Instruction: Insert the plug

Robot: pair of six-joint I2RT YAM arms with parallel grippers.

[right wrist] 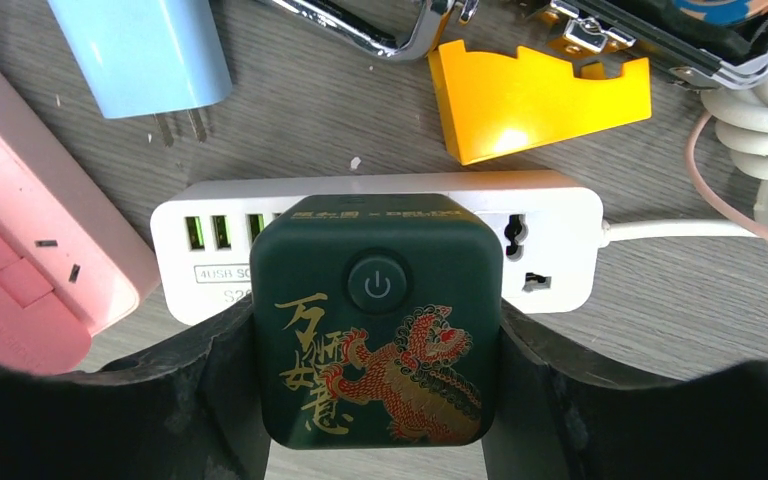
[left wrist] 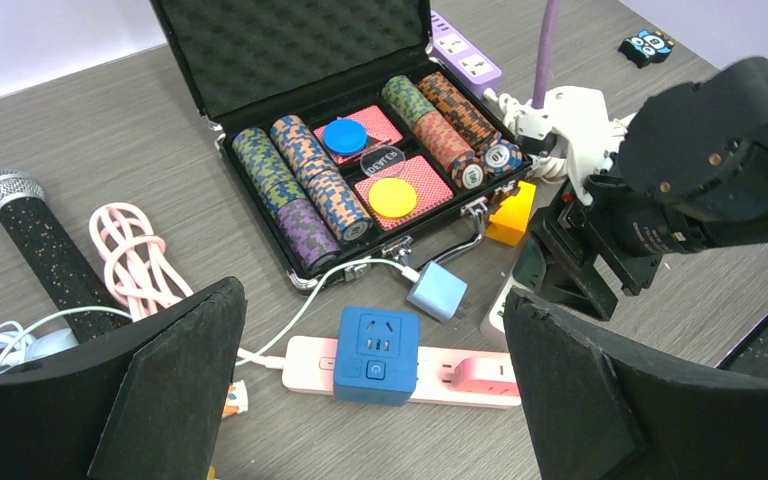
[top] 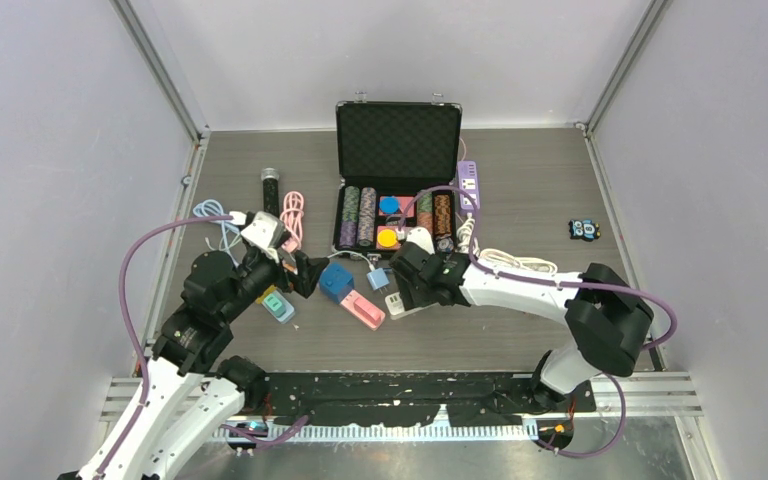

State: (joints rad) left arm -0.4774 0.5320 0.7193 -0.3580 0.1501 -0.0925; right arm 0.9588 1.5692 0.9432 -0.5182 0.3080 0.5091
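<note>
A dark green cube plug (right wrist: 373,320) with a gold and red dragon print is held between my right gripper's (right wrist: 375,325) fingers. It sits over the middle of a white power strip (right wrist: 550,225) that lies on the table; I cannot tell whether its prongs are seated. In the top view the right gripper (top: 400,280) is over that strip (top: 405,304). My left gripper (left wrist: 375,295) is open and empty, above a blue cube adaptor (left wrist: 377,354) that sits on a pink power strip (left wrist: 460,375). In the top view the left gripper (top: 305,272) is just left of the blue cube (top: 336,281).
An open black case (top: 398,150) of poker chips stands at the back. A light blue charger (right wrist: 145,50) and a yellow piece (right wrist: 535,95) lie just beyond the white strip. A purple power strip (top: 469,183), microphone (top: 270,190) and pink cable (top: 293,215) lie around.
</note>
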